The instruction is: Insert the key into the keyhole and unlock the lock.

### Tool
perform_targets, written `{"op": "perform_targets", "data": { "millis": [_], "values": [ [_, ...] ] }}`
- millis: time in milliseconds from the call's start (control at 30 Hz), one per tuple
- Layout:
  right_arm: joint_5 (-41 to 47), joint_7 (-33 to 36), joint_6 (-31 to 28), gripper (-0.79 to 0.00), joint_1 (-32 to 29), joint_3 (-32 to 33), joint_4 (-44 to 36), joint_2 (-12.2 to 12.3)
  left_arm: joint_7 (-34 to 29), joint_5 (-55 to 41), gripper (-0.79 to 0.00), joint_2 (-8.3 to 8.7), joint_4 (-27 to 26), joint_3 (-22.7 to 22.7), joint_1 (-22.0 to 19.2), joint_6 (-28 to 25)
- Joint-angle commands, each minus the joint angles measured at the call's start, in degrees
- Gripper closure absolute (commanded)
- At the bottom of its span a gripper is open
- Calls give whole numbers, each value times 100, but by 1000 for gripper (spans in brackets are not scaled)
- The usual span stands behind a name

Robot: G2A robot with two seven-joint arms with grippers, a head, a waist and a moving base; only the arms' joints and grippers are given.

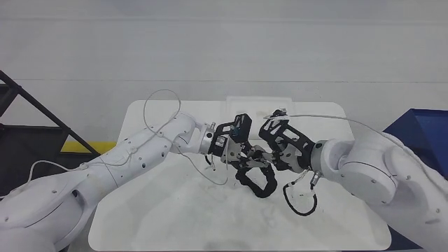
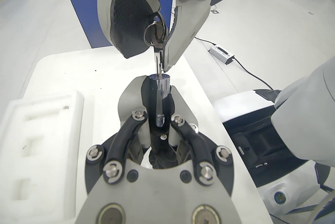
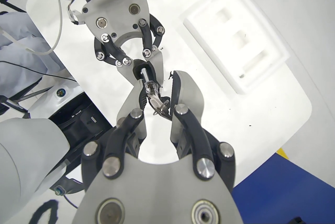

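Observation:
Both grippers meet above the middle of the white table (image 1: 168, 210). My left gripper (image 2: 158, 90) is shut on the chrome lock cylinder (image 2: 160, 94), keyhole end facing the other arm. The lock's thick black cable (image 1: 257, 180) hangs in a loop above the table. My right gripper (image 3: 159, 90) is shut on the key (image 3: 156, 102) by its black head, a small ring hanging from it. In the left wrist view the key (image 2: 157, 52) points down at the cylinder, its blade tip at the keyhole. How deep it sits is hidden. The top view shows the left gripper (image 1: 241, 155) and right gripper (image 1: 264, 155) nearly touching.
A white foam tray (image 2: 39, 130) with several recesses lies on the table's far side (image 3: 235, 44). A blue bin (image 1: 423, 136) stands off the table's right side. A thinner black cable loop (image 1: 299, 201) hangs under the right arm.

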Motion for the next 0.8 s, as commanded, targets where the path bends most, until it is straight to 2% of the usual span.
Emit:
{"op": "perform_targets", "data": {
  "millis": [0, 267, 300, 333, 367, 600, 767],
  "values": [
    [43, 16, 184, 0, 3, 6, 23, -16, 20, 32, 0, -8, 14, 0, -3, 0],
    [252, 32, 722, -9, 17, -7, 126, -92, 107, 138, 0, -42, 71, 0, 5, 0],
    [274, 19, 764, -154, 15, 3, 123, -99, 122, 155, 0, -43, 82, 0, 10, 0],
    [285, 11, 795, -557, 15, 16, 122, -104, 136, 173, 0, -44, 100, 0, 13, 0],
    [307, -1, 818, -785, 10, 31, 121, -109, 150, 191, 0, -44, 112, 0, 16, 0],
    [390, -140, 715, -785, -74, 191, 138, -116, 199, 304, 0, -29, 190, 0, 27, 0],
    [377, -318, 390, -785, -205, 380, 154, -94, -92, 336, 0, 6, 307, 0, 49, 0]
  ]
}}
